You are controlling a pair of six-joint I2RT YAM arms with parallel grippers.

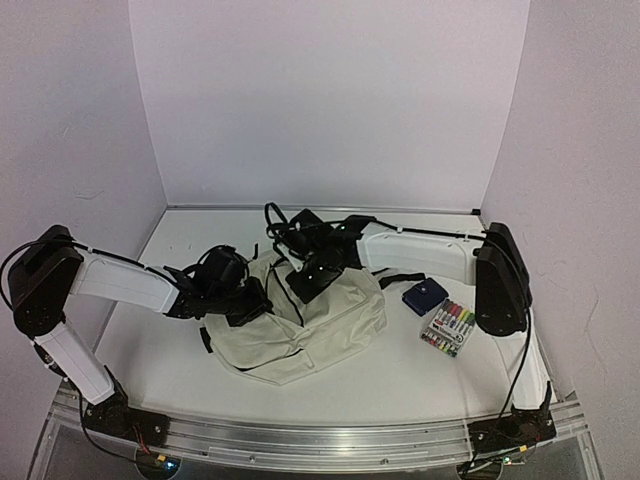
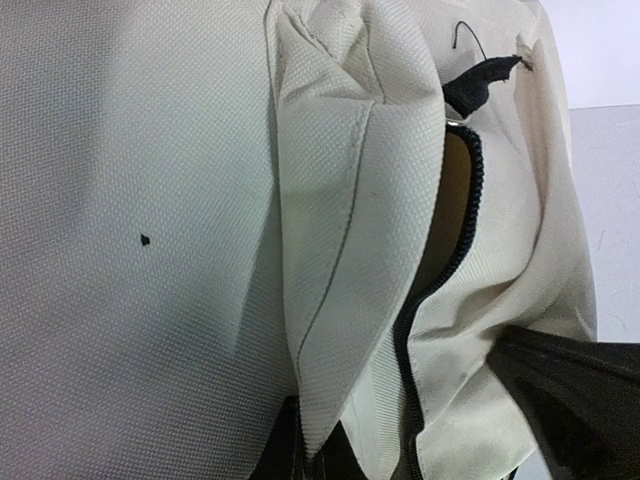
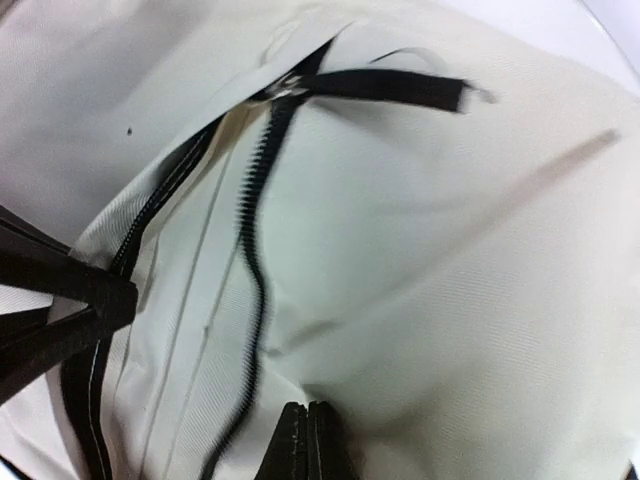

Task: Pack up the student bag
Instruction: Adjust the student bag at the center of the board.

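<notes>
The student bag (image 1: 310,330) is laid at the middle of the table (image 1: 400,385), its flap pinched by the left gripper (image 1: 250,305). The right gripper (image 3: 305,438) is pressed together; if no fabric is caught, the opening could be lost.

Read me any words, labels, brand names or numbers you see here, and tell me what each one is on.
No text can be read in any view.
On the marker pack: any print is too small to read.
On the student bag: no print shows, even close up.
On the navy pouch: no print shows.
</notes>
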